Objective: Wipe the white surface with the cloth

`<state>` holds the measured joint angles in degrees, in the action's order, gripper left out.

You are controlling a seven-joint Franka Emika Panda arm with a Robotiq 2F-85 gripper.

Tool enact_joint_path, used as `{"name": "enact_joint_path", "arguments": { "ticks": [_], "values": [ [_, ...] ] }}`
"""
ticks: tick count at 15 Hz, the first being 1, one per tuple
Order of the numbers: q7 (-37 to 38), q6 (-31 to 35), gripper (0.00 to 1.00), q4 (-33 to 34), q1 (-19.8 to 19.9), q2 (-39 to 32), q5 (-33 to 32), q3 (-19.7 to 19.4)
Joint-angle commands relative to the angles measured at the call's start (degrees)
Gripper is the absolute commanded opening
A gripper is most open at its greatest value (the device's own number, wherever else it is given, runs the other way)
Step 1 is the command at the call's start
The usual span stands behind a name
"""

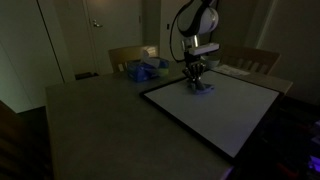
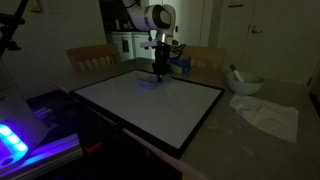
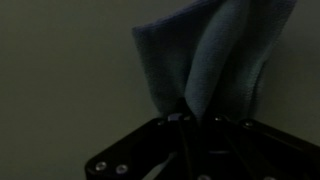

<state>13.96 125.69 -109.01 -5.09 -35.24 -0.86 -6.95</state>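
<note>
The fingers (image 3: 184, 122) are clamped shut on the cloth (image 3: 205, 60), which is pinched between them. In both exterior views the cloth touches the board (image 1: 225, 115) near its far edge.

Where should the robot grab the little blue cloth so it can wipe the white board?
By a bunched-up fold, coming straight down from above. The cloth is soft and rumpled on the flat white board, so a raised fold gives the tool something to pinch. The wrist view shows it shut on such a fold now.
</note>
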Motion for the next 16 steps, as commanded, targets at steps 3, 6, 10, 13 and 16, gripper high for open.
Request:
{"name": "enact_joint_path", "arguments": {
  "ticks": [3, 6, 10, 13, 16],
  "values": [
    [-0.58, 2.29, 0.03, -1.92, 1.61, -0.17, -4.1, -0.84],
    [-1.48, 1.77, 0.03, -1.91, 2.21, -0.38, -6.76, -1.49],
    [-1.85, 1.28, 0.03, -1.8, 3.14, -1.08, -10.54, -2.84],
    [-0.45, 1.09, 0.03, -1.91, 4.28, -0.53, -10.25, -3.29],
    [0.14, -0.01, 0.1, -1.09, 4.16, -0.08, -10.1, -2.86]
  ]
}}
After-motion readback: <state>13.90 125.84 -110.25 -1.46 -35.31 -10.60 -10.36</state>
